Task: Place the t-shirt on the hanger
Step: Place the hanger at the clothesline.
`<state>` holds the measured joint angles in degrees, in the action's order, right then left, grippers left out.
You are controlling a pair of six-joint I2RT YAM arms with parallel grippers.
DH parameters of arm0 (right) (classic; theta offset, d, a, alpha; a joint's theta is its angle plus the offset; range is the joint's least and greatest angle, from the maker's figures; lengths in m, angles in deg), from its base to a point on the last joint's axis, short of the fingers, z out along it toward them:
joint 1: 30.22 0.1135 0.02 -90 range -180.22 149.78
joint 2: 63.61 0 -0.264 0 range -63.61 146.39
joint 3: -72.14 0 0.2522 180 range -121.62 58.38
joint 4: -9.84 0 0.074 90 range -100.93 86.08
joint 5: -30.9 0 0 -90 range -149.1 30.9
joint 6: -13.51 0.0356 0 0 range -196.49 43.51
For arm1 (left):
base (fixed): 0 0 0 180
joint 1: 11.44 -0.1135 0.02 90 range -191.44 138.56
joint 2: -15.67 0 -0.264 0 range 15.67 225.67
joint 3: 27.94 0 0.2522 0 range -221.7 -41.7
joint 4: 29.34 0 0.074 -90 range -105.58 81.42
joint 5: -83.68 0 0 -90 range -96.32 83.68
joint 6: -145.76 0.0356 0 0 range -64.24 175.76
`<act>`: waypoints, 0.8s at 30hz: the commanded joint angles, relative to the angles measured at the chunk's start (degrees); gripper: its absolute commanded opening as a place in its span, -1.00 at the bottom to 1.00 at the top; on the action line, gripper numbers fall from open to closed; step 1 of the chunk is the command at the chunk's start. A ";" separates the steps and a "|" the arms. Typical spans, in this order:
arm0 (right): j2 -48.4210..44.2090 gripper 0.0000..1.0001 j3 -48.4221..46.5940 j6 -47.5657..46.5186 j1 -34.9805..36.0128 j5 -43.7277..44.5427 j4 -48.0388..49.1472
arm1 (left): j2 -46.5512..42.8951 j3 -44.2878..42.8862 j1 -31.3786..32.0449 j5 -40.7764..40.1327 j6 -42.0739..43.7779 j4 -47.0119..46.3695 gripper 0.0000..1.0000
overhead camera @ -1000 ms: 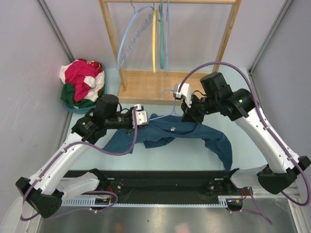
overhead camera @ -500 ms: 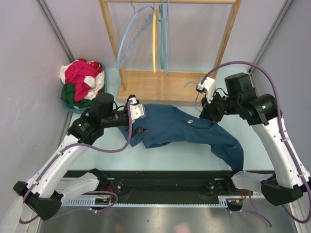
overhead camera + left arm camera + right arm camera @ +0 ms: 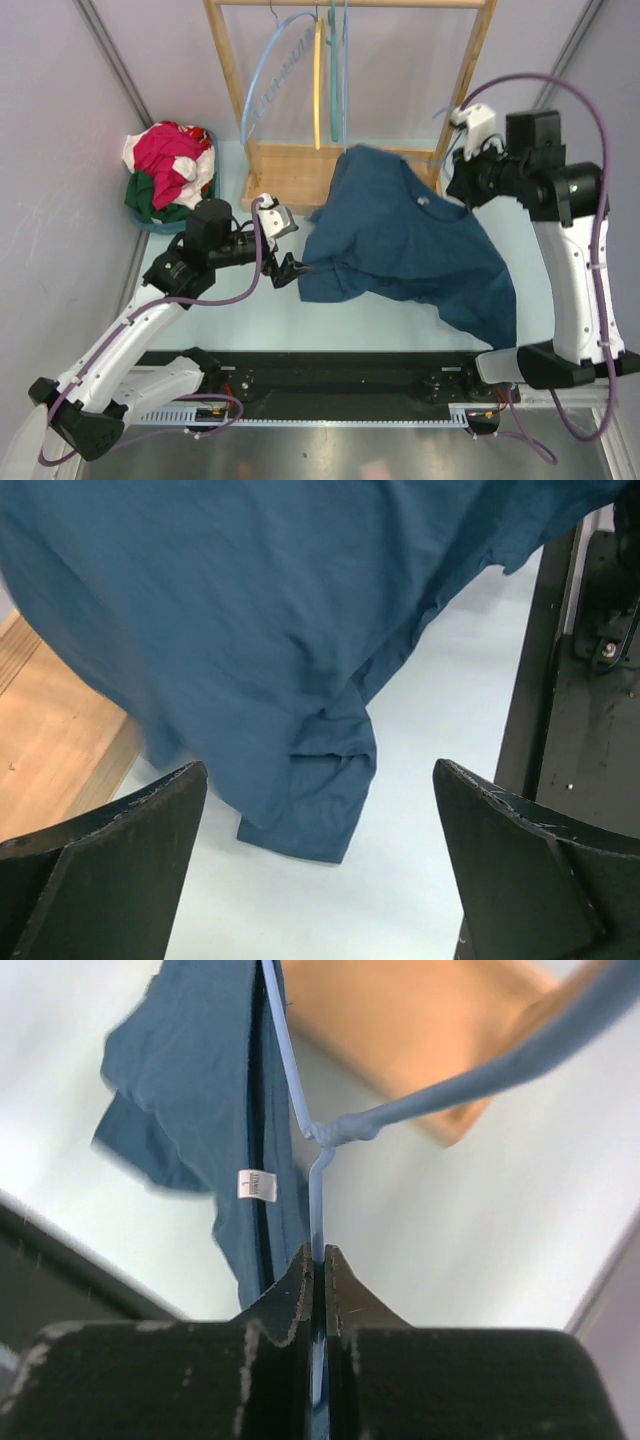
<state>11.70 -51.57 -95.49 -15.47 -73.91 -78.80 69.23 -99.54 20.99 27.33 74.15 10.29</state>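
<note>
The dark teal-blue t-shirt (image 3: 400,235) hangs spread out above the table, its lower hem and a sleeve still trailing on the surface. The hanger is mostly hidden inside it in the top view. In the right wrist view the hanger's pale blue wire (image 3: 318,1185) runs up out of the collar, beside the white label (image 3: 258,1185). My right gripper (image 3: 455,190) (image 3: 318,1255) is shut on that wire below the twist. My left gripper (image 3: 292,262) (image 3: 318,770) stands wide open just left of the shirt's lower corner (image 3: 320,810), holding nothing.
A wooden rack (image 3: 300,175) at the back carries light-blue, yellow and teal hangers (image 3: 318,80). A basket of pink-red, white and green clothes (image 3: 170,180) sits at the back left. A black rail (image 3: 330,375) runs along the near edge.
My right arm has lifted the hanger up and to the right, pulling the shirt off the table. My left gripper has opened and let go of the shirt.
</note>
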 commanded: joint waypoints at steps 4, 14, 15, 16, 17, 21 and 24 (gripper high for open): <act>16.84 -1.00 -27.74 7.14 -10.08 1.01 3.77 | -0.91 -1.48 -0.43 2.12 -4.85 -4.86 1.00; 25.93 -1.00 -37.17 6.96 -9.65 5.14 23.70 | -2.49 0.89 -0.35 1.51 -5.38 -5.83 0.99; 26.46 -1.00 -37.44 6.96 -9.38 5.75 25.37 | -2.84 1.15 -0.43 1.33 -5.47 -5.92 0.99; 26.82 -1.00 -37.53 6.96 -9.12 6.63 28.52 | -2.93 1.50 -0.35 1.24 -5.56 -5.83 1.00; 27.69 -1.00 -37.44 6.96 -9.03 6.81 30.03 | -3.11 1.77 -0.43 1.07 -5.73 -5.83 0.99; 30.33 -1.00 -37.97 6.53 -8.94 8.56 35.31 | -4.34 3.00 -0.43 0.72 -6.35 -6.00 1.00; 32.35 -1.00 -38.23 5.82 -8.94 9.44 38.92 | -5.39 3.96 -0.43 0.19 -6.53 -6.18 1.00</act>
<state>42.51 -86.30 -90.03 -24.65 -67.22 -52.98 65.58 -96.53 20.94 28.11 69.23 5.91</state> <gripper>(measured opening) 0.027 0.996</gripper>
